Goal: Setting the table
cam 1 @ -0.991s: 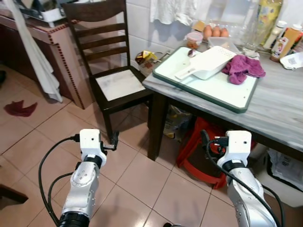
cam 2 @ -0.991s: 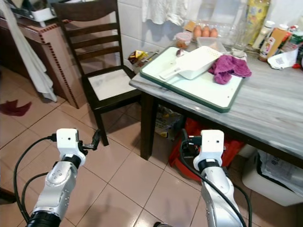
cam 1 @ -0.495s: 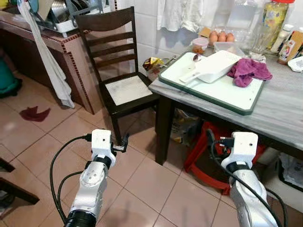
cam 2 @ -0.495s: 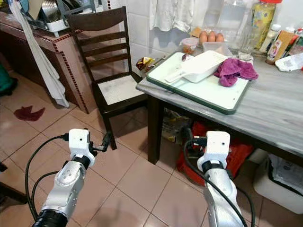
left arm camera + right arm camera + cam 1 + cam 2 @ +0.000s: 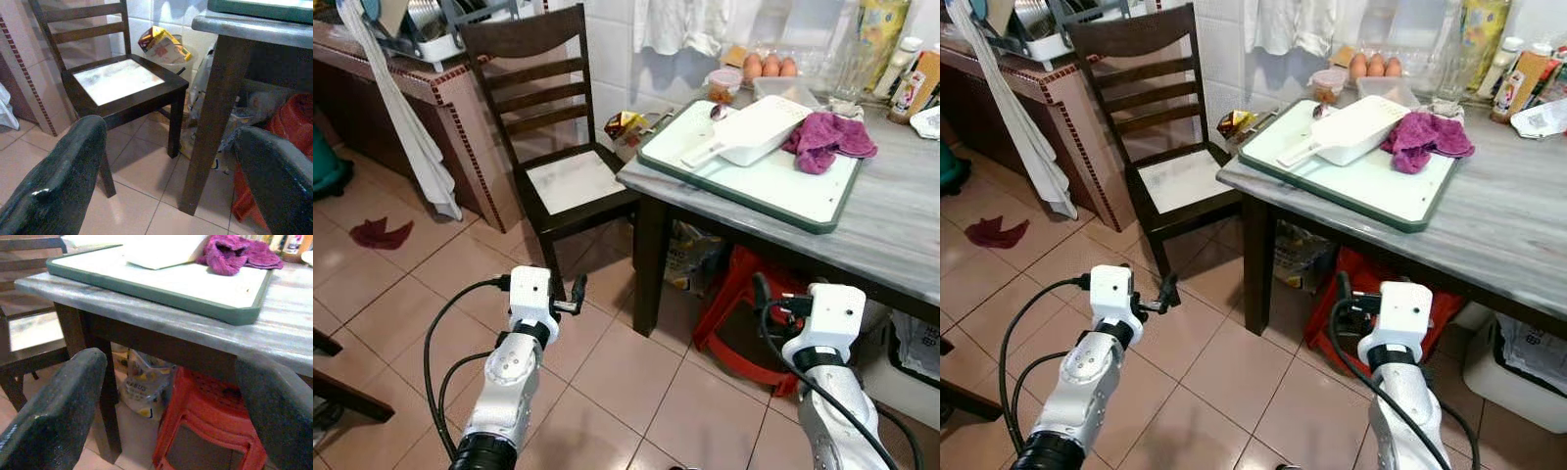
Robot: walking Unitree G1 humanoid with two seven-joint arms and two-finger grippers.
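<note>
A grey marble table (image 5: 891, 235) stands ahead on the right. On it lies a white tray (image 5: 773, 186) with a green rim, holding a white scoop (image 5: 754, 129) and a crumpled purple cloth (image 5: 827, 139). Eggs (image 5: 770, 67) and bottles (image 5: 906, 83) stand along the wall behind the tray. My left gripper (image 5: 574, 292) is about level with the table top, open and empty, pointing at the chair (image 5: 122, 83) and the table leg (image 5: 210, 127). In front of the table, slightly above its top, my right gripper (image 5: 1344, 290) is also open and empty.
A dark wooden chair (image 5: 570, 181) stands left of the table. A red stool (image 5: 734, 304) and a plastic bag (image 5: 690, 257) sit under the table. A tiled counter (image 5: 460, 137) with a hanging white towel (image 5: 396, 117) is at far left; a red rag (image 5: 380, 233) lies on the floor.
The whole picture has shifted, so the camera has moved. Both arms hold the same pose before me, still open and empty. Nothing on the table has moved.
</note>
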